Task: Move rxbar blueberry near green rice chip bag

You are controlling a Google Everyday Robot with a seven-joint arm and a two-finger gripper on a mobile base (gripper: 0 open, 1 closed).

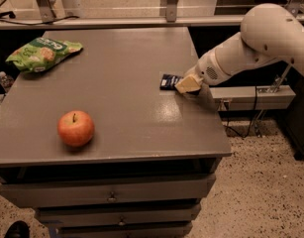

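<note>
Rxbar blueberry [169, 81] is laid flat on the table [122, 98], well apart from the green rice chip bag [42, 53], off to its right. The gripper [188, 84] is set low at the bar's end farthest from the bag, likely to pick it up. Open or closed cannot be told.

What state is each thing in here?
rxbar blueberry: lying flat by the right edge of the table, right end hidden by the gripper.
gripper: low over the bar's right end.
green rice chip bag: lying crinkled at the far left corner, apart from the bar.
apple: upright, stem up, front left.
drawers: shut.
</note>
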